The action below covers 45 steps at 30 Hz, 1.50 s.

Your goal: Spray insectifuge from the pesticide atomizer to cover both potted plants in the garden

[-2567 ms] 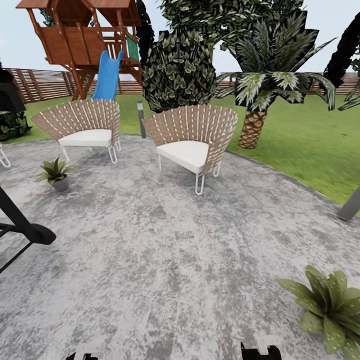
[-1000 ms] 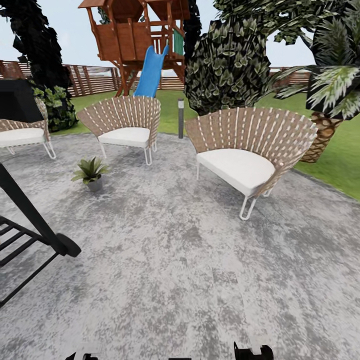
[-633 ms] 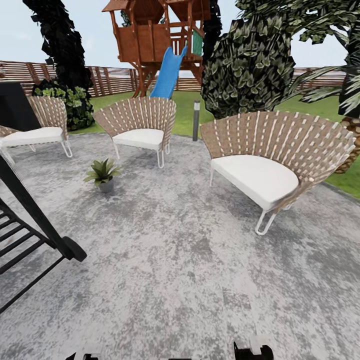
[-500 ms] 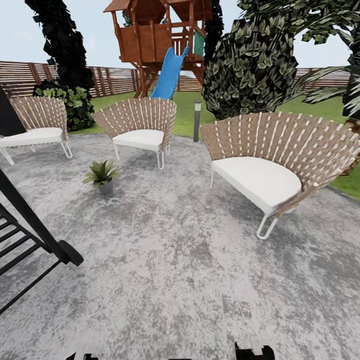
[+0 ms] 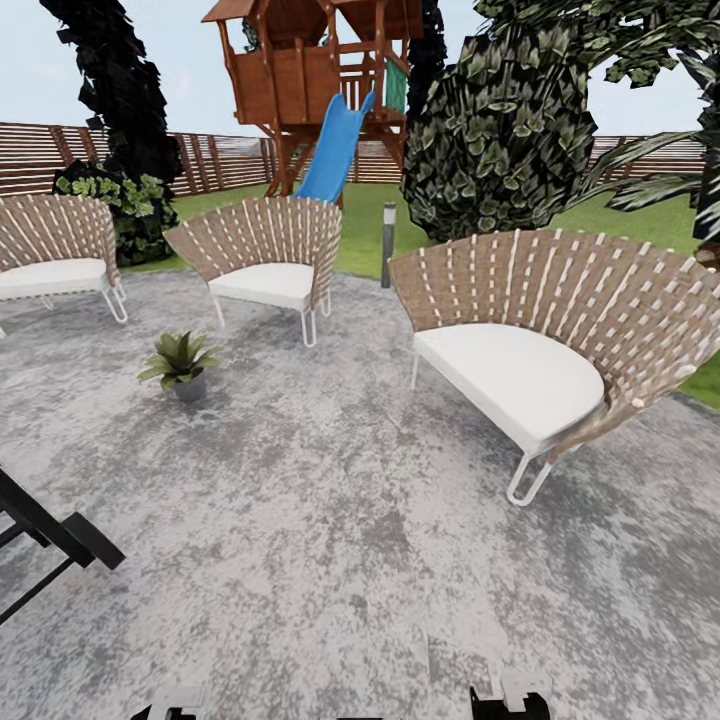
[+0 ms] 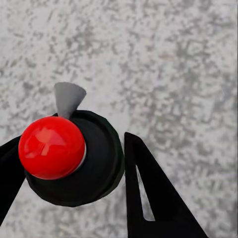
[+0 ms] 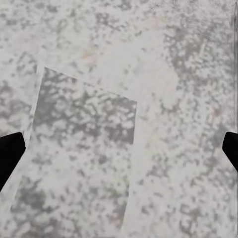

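The view swings along the patio (image 5: 330, 540) toward one plant (image 5: 180, 358), left gripper (image 6: 72, 141) clasping the atomizer (image 6: 96, 163), right gripper (image 7: 119, 148) spread empty: spraying looks near.

Potted plant (image 5: 181, 361) on patio (image 5: 330, 520), ahead-left of left gripper (image 5: 168, 706). Nearest chair (image 5: 555, 345) ahead-right of right gripper (image 5: 512, 698); slide (image 5: 332, 152) beyond.

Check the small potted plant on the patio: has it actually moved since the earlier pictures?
No. The potted plant keeps its spot ahead of the middle chair; both drift together across the head view, so the camera moved.
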Available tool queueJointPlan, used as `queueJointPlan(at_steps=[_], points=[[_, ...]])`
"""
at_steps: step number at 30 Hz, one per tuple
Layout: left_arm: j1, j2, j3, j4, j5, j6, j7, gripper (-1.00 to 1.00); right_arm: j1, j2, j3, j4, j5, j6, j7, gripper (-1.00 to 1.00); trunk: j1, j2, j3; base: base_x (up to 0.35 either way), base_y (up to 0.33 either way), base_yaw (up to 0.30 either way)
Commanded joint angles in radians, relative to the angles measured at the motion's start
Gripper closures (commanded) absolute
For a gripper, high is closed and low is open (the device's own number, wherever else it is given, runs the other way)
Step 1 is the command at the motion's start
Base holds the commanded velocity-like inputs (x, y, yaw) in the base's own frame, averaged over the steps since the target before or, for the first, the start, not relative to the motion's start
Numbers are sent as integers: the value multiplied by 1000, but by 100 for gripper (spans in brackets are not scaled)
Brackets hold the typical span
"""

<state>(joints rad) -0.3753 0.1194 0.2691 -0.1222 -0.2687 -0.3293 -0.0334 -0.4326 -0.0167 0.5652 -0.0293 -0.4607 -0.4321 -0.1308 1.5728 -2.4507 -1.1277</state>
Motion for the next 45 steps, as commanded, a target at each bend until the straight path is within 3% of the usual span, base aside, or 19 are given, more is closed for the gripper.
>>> queueJointPlan(at_steps=[1,18,32,45], points=[[-1,0,9,0,-8,-4,-3,100,0,1,8,-1,-6,0,-4,-100,0,0,-1,286,-207,22],[-1,0,9,0,-7,-4,-3,100,0,1,8,-1,-7,0,-5,-100,0,0,-1,286,-208,233],[-1,0,9,1,-7,-4,-3,100,0,2,8,-1,-7,0,-5,-100,0,0,-1,297,-176,28],[-1,0,10,1,-7,-4,-3,100,0,3,8,-1,-7,0,-5,-100,0,0,-1,325,-113,258]])
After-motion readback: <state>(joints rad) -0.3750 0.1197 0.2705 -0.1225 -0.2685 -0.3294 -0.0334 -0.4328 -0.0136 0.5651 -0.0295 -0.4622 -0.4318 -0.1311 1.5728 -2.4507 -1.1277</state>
